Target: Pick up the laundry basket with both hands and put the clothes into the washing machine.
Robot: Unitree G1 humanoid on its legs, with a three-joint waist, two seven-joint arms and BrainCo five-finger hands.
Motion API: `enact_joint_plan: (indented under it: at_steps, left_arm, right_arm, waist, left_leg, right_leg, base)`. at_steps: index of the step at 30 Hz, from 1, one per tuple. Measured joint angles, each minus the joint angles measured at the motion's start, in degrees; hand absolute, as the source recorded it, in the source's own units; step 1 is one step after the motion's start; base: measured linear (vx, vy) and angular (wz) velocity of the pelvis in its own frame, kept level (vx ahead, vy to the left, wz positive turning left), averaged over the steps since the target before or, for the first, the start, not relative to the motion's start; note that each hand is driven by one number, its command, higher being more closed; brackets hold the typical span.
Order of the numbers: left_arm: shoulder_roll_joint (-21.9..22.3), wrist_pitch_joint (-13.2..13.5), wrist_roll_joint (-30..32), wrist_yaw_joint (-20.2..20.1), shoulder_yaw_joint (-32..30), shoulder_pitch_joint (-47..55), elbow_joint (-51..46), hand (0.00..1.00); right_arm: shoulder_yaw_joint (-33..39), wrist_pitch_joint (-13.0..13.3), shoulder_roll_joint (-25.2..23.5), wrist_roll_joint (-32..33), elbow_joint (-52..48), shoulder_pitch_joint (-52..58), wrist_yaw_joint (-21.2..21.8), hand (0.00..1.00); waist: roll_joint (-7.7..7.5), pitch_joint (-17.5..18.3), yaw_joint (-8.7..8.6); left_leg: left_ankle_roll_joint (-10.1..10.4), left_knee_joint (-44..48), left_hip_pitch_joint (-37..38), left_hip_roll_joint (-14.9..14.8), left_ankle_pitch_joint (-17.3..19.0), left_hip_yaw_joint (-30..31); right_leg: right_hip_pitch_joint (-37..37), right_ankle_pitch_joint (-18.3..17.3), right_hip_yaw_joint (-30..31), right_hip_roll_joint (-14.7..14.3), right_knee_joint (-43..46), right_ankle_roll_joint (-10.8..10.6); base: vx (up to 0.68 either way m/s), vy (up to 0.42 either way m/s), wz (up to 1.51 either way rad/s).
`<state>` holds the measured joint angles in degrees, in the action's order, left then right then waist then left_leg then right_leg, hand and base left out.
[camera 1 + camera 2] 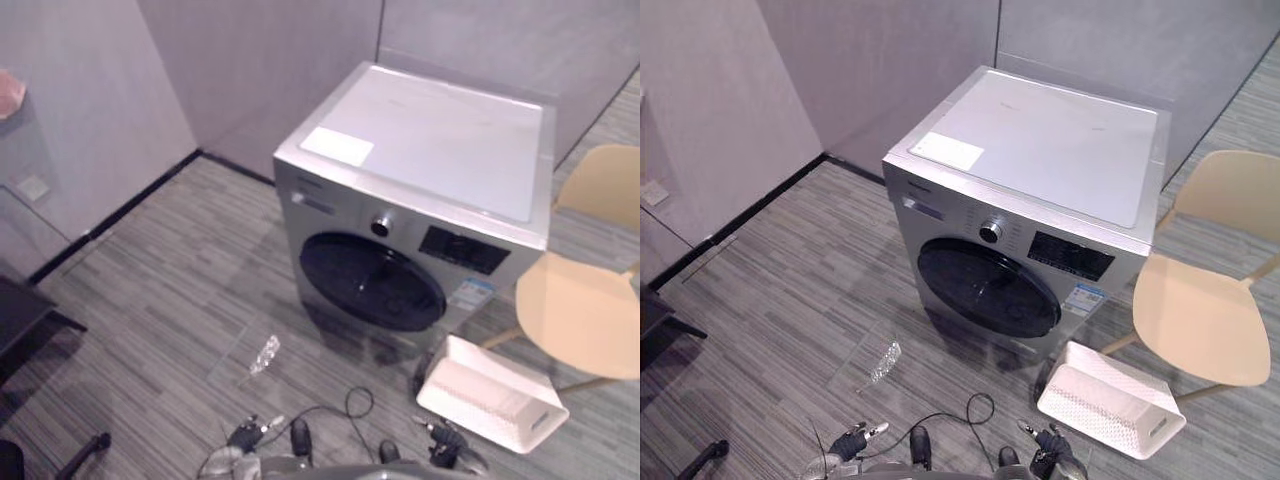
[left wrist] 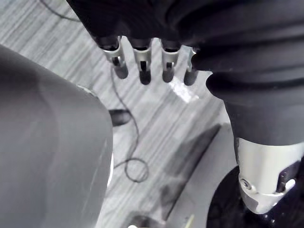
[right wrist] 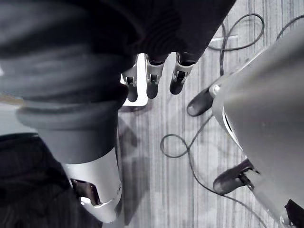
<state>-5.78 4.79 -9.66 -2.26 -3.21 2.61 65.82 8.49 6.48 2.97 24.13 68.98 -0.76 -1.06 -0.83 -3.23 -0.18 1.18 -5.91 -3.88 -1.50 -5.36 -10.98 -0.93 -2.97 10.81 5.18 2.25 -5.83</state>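
One washing machine (image 1: 430, 140), its round door (image 1: 372, 282) shut, drum hidden. One white laundry basket (image 1: 490, 400) lies tilted on the floor (image 1: 170, 300) at the door's 4 o'clock, near one chair (image 1: 585, 310) cut off at 3 o'clock; basket contents indiscernible. Left hand (image 1: 852, 440) and right hand (image 1: 1048, 440), cropped at 6 o'clock: fingers (image 2: 141, 57) straight, holding nothing.

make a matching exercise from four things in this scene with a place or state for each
Things:
1. washing machine door
2. laundry basket
3. chair
4. clear plastic wrapper

Descriptions:
A. tan, farthest to the right
B. shut
C. on the floor, left of the basket
D. white, on the floor beside the chair

Pairs: 1-B; 2-D; 3-A; 4-C
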Motion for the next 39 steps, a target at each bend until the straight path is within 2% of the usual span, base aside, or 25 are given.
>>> enact_joint_plan:
  at_steps: [2, 4, 6, 7, 8, 10, 12, 14, 16, 19, 21, 23, 24, 25, 26, 27, 28, 30, 31, 33, 34, 36, 37, 39]
  left_arm:
    - [0.0, 0.1, -2.4, 0.3, -2.2, 0.5, -0.1, 0.00]
    - [0.1, 0.2, -4.1, 1.0, -2.5, 0.4, -0.7, 0.00]
    - [0.4, 0.7, -7.7, 1.3, -3.1, -0.4, -1.0, 0.00]
    - [0.7, 0.9, -8.4, 1.3, -3.2, -0.4, -1.1, 0.00]
    - [0.8, 1.2, -8.9, 1.4, -3.1, -0.4, -1.1, 0.00]
    - [0.8, 1.4, -9.6, 1.5, -2.2, 0.1, -1.1, 0.00]
    - [1.2, 1.8, -10.0, 1.4, -1.4, 0.2, -1.0, 0.00]
    - [1.2, 1.8, -9.9, 1.4, -1.4, 0.1, -0.9, 0.00]
    - [1.3, 1.9, -9.8, 1.6, -1.7, 0.0, -1.0, 0.00]
    - [1.5, 2.1, -9.6, 1.6, -3.1, 0.3, -1.1, 0.00]
    - [1.7, 2.1, -9.7, 1.6, -3.4, 0.4, -1.3, 0.00]
    - [1.8, 2.1, -9.9, 1.6, -3.0, 0.3, -1.3, 0.00]
    - [0.9, 2.0, -9.9, 1.6, -1.3, 0.5, -2.1, 0.00]
    - [0.0, 2.1, -9.9, 1.6, 0.0, 0.5, -3.1, 0.00]
    - [-0.2, 2.1, -9.9, 1.6, 0.6, 0.5, -3.3, 0.00]
    - [-0.2, 2.1, -9.9, 1.5, 1.3, 0.7, -3.4, 0.00]
    - [-0.3, 2.1, -9.9, 1.5, 1.4, 0.7, -3.4, 0.00]
    - [-0.2, 2.1, -9.8, 1.4, 1.5, 0.8, -3.4, 0.00]
    - [-0.2, 2.1, -9.8, 1.4, 1.6, 0.8, -3.4, 0.00]
    - [0.0, 2.1, -9.6, 1.4, 1.9, 1.0, -3.4, 0.00]
    - [-0.1, 2.2, -9.4, 1.4, 2.5, 1.0, -3.4, 0.00]
    - [0.0, 2.2, -8.1, 1.4, 3.0, 1.0, -3.4, 0.00]
    - [0.0, 2.2, -7.9, 1.4, 3.0, 0.9, -3.4, 0.00]
    - [0.1, 2.2, -7.2, 1.5, 2.9, 0.9, -3.4, 0.00]
  right_arm:
    - [-0.1, 0.2, -0.4, 0.0, 0.1, 0.1, -0.1, 0.00]
    - [-0.1, 0.7, -0.3, 0.0, 0.5, 0.0, -0.1, 0.00]
    - [0.0, 0.9, -0.1, -0.4, 0.5, -0.2, -0.3, 0.00]
    - [0.1, 0.9, -0.1, -0.8, 0.5, -0.4, -0.5, 0.00]
    - [0.1, 0.9, 0.1, -1.6, 0.5, -0.9, -1.2, 0.00]
    - [0.0, 0.9, 0.9, -2.2, 0.3, -2.2, -1.7, 0.00]
    - [-0.1, 0.9, 1.1, -2.5, -0.3, -4.0, -2.1, 0.00]
    - [-0.5, 0.9, 0.7, -2.9, -0.3, -4.8, -2.5, 0.00]
    - [-0.6, 0.9, 0.5, -3.1, -0.1, -5.1, -2.5, 0.00]
    - [-0.6, 0.9, 0.4, -4.1, -0.1, -5.3, -2.5, 0.00]
    - [-0.5, 0.7, 0.5, -4.9, -0.1, -6.1, -2.4, 0.00]
    - [-0.2, 0.4, 0.7, -6.4, -0.2, -5.6, -2.4, 0.00]
    - [-0.2, 0.1, 0.4, -6.7, -0.2, -4.5, -2.4, 0.00]
    - [-0.2, -0.4, 0.0, -6.7, -0.2, -3.3, -2.4, 0.00]
    - [0.1, -0.5, -0.3, -6.7, -0.2, -2.9, -2.5, 0.00]
    - [0.2, -0.5, -0.7, -6.7, -0.2, -2.5, -2.5, 0.00]
    - [0.2, -0.5, -0.7, -6.7, -0.3, -2.5, -2.4, 0.00]
    - [0.8, -0.3, -0.6, -6.6, -0.8, -2.8, -2.4, 0.00]
    - [0.9, -0.3, -0.6, -6.6, -0.8, -2.9, -2.4, 0.00]
    - [1.3, -0.3, -0.4, -6.6, -0.9, -3.2, -2.4, 0.00]
    - [1.6, -0.3, -0.4, -6.6, -0.9, -3.2, -2.4, 0.00]
    - [2.5, -0.3, -0.4, -6.6, -0.9, -3.2, -2.5, 0.00]
    - [2.8, -0.3, -0.4, -6.6, -0.9, -3.2, -2.5, 0.00]
    - [4.7, -0.4, -0.4, -6.7, -1.0, -3.0, -2.6, 0.00]
  waist:
    - [-0.45, 0.2, 1.10]
    - [-0.87, -0.1, 0.82]
    - [-0.78, -0.8, 1.15]
    - [-0.72, -0.9, 1.28]
    - [-0.53, -0.8, 1.56]
    - [-0.52, -0.7, 2.65]
    - [0.52, -0.5, 2.74]
    - [0.68, -1.0, 2.92]
    - [0.30, -1.2, 4.27]
    - [0.09, -1.3, 4.65]
    - [-0.14, -1.4, 4.34]
    - [-0.09, -1.4, 4.15]
    - [-1.05, -1.8, 3.72]
    - [-2.15, -2.3, 2.75]
    - [-1.74, -2.7, 2.30]
    - [-2.09, -2.5, 2.25]
    - [-1.80, -2.5, 2.26]
    - [-1.57, -2.5, 1.74]
    - [-1.55, -2.5, 1.63]
    - [-0.81, -2.5, 1.03]
    - [-0.63, -2.4, 1.00]
    - [-0.09, -2.2, 0.81]
    - [-0.10, -2.2, 0.82]
    - [-1.48, -1.3, 0.66]
  left_leg:
    - [-0.4, 0.6, 1.2, -0.4, 0.3, 0.9]
    - [-0.8, 5.6, -1.3, -0.4, 1.9, 3.1]
    - [-0.8, 16.0, -6.9, -0.4, 6.1, 7.3]
    - [-0.8, 17.1, -7.6, -0.3, 6.8, 8.0]
    - [-0.5, 17.0, -7.9, 0.4, 7.1, 9.3]
    - [-1.2, 10.9, -6.0, 1.6, 4.2, 9.1]
    - [-2.1, 1.5, -3.9, 2.7, -1.4, 9.5]
    - [-2.5, 2.6, -5.3, 3.6, -1.2, 10.2]
    - [-3.5, 2.8, -4.2, 4.6, -0.4, 10.5]
    - [-4.4, 2.7, -1.3, 5.7, 2.3, 10.6]
    - [-5.4, 2.0, -0.3, 6.8, 3.0, 10.9]
    - [-6.4, 2.2, 0.5, 7.6, 3.7, 11.3]
    - [-7.3, 3.9, 1.1, 8.9, 4.3, 12.8]
    - [-8.1, 5.8, 2.1, 10.3, 5.4, 15.4]
    - [-8.3, 6.8, 2.2, 10.6, 6.0, 16.9]
    - [-9.0, 8.2, 2.5, 10.6, 7.0, 18.5]
    - [-9.0, 8.8, 2.5, 10.4, 7.4, 19.2]
    - [-10.0, 10.6, 2.5, 10.4, 8.9, 23.7]
    - [-10.0, 10.7, 2.7, 10.3, 9.1, 24.1]
    - [-9.3, 11.1, 4.0, 9.4, 10.2, 27.6]
    - [-9.1, 11.0, 4.4, 8.9, 10.5, 28.2]
    - [-7.0, 10.9, 6.2, 7.2, 12.4, 31.5]
    - [-6.3, 10.9, 6.7, 6.8, 12.9, 32.2]
    - [-3.6, 10.8, 8.5, 6.2, 14.6, 34.5]
  right_leg:
    - [1.5, -0.9, -1.0, -0.6, 0.9, 1.2]
    - [1.7, -1.7, -3.4, -0.7, 2.4, 1.5]
    - [1.9, -3.2, -7.8, -0.6, 3.8, 2.2]
    - [1.9, -3.7, -8.2, -0.6, 4.0, 1.9]
    - [1.8, -4.3, -9.1, -0.4, 4.5, 1.9]
    - [1.4, -4.5, -9.1, 0.2, 4.1, 1.6]
    - [0.5, -3.6, -10.1, 1.1, 2.6, 0.9]
    - [0.7, -2.7, -10.8, 1.8, 1.1, 0.6]
    - [2.5, -2.8, -10.8, 2.7, 0.7, 0.6]
    - [3.8, -4.0, -10.8, 3.9, 4.2, 1.4]
    - [1.1, -6.4, -10.4, 5.3, 12.6, 0.2]
    - [-3.9, -6.6, -7.7, 5.5, 24.6, -0.1]
    - [-6.9, -5.9, -6.3, 6.1, 33.7, -0.2]
    - [-8.7, -2.8, -5.2, 6.5, 41.0, -1.2]
    - [-9.8, -2.3, -4.7, 6.3, 44.2, -1.4]
    - [-12.1, -4.7, -3.5, 5.0, 48.6, -1.8]
    - [-13.0, -6.1, -3.4, 4.3, 49.1, -2.0]
    - [-14.6, -10.0, -5.6, 2.8, 42.2, -2.2]
    - [-14.6, -10.1, -6.0, 2.8, 41.0, -2.3]
    - [-14.6, -10.0, -8.9, 2.8, 28.1, -2.2]
    - [-14.7, -9.6, -9.6, 2.9, 24.8, -2.0]
    - [-14.8, -6.7, -12.9, 3.2, 14.7, -1.0]
    - [-15.0, -5.8, -13.9, 3.2, 13.2, -1.1]
    - [-15.3, -0.4, -17.3, 3.7, 8.9, -0.7]
  base:
    - [0.11, -0.089, 0.27]
    - [0.07, -0.069, 0.65]
    - [0.03, -0.041, 0.86]
    - [-0.01, -0.047, 0.65]
    - [-0.01, -0.035, 0.43]
    - [0.01, -0.019, 0.20]
    - [0.06, -0.001, 0.21]
    - [0.09, 0.028, 0.25]
    - [0.10, 0.058, 0.18]
    - [0.08, 0.044, 0.02]
    - [0.02, 0.028, 0.10]
    - [0.07, 0.041, 0.30]
    - [0.17, 0.055, 0.84]
    - [0.20, 0.039, 1.04]
    - [0.22, 0.013, 1.02]
    - [0.18, 0.011, 0.66]
    - [0.21, 0.023, 0.68]
    - [0.22, 0.026, 0.82]
    - [0.21, 0.006, 0.85]
    - [0.21, -0.040, 0.72]
    - [0.26, -0.085, 0.63]
    - [0.38, -0.166, 0.63]
    - [0.35, -0.177, 0.65]
    - [0.40, -0.261, 0.62]
